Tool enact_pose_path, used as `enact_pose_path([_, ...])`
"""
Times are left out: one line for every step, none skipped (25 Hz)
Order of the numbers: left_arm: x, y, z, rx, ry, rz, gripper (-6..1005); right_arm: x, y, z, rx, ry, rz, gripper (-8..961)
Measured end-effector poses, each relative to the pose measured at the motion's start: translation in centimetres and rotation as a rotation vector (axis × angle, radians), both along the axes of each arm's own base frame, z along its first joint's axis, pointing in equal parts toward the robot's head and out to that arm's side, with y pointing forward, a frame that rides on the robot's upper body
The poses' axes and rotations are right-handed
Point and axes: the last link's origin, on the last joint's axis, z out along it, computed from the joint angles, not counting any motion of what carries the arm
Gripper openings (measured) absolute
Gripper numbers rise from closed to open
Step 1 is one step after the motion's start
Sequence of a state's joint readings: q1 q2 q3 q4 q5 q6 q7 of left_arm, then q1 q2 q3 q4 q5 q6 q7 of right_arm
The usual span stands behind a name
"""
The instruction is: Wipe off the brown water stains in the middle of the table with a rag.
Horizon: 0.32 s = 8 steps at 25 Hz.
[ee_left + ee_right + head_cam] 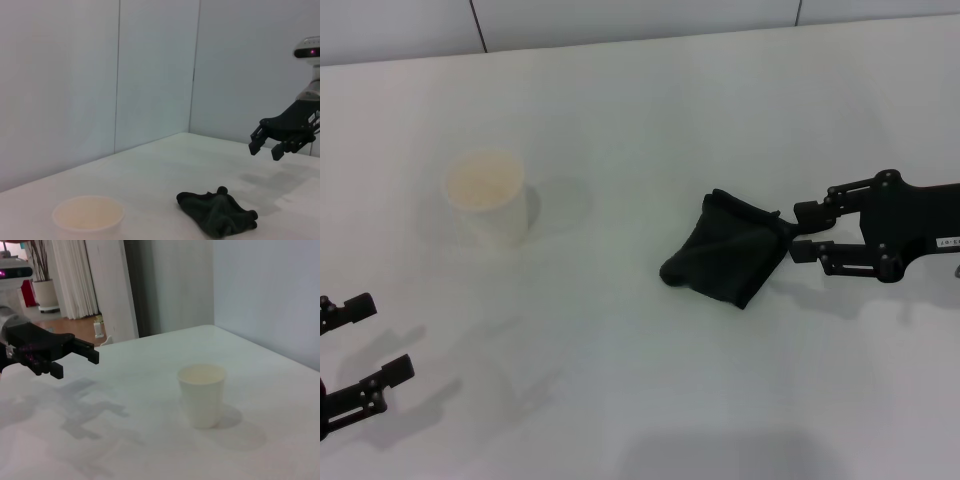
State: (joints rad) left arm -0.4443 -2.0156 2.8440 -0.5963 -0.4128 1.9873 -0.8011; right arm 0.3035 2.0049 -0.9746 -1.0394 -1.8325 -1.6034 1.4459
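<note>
White table (650,400), rag (725,262), cup (488,198)

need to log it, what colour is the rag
Black all over, no pattern; the rag shows best in the head view.

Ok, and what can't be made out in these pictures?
Brown water stains: none shows in any view. Whether the rag lies over them cannot be told.
Right tool: missing from the right wrist view, and so is the rag.
Left tool: its arm is cut off by the head view's left edge.
Cup: its inside is too pale in every view to tell whether it holds liquid.
</note>
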Motion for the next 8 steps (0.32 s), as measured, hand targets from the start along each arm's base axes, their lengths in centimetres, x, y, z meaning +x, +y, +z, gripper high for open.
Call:
enact_pose_path([0.0,-0.01,-0.01,0.0,-0.001,0.0,803,0.05,-0.03,-0.02,-0.001,0.001,-0.002,438])
enact_pose_path([0.0,-0.02,-0.02,0.0,-0.002,0.0,803,0.1,-0.05,-0.04,-0.001,0.002,-0.004,438])
enact_pose_path([0.0,-0.02,0.0,0.002,-0.003,0.0,803,0.12,-0.07,-0.05,-0.001,0.003,-0.005,438])
enact_pose_path([0.01,-0.01,0.01,0.003,-0.003,0.001,803,0.14,-0.08,-0.06,-0.002,0.004,-0.006,438])
enact_pose_path([0.02,-0.01,-0.01,0.003,-0.004,0.001,803,0.15,-0.09,-0.07,-0.002,0.004,-0.007,438])
enact_pose_path([0.06,0.02,-0.04,0.003,-0.004,0.001,803,0.16,-0.1,-0.08,-0.003,0.005,-0.007,438])
enact_pose_path([0.12,0.09,-0.08,0.001,-0.005,0.001,803,0.16,-0.1,-0.07,-0.003,0.005,-0.007,438])
enact_pose_path([0.17,0.18,-0.16,-0.004,-0.004,0.001,803,0.15,-0.1,-0.08,-0.003,0.006,-0.007,438])
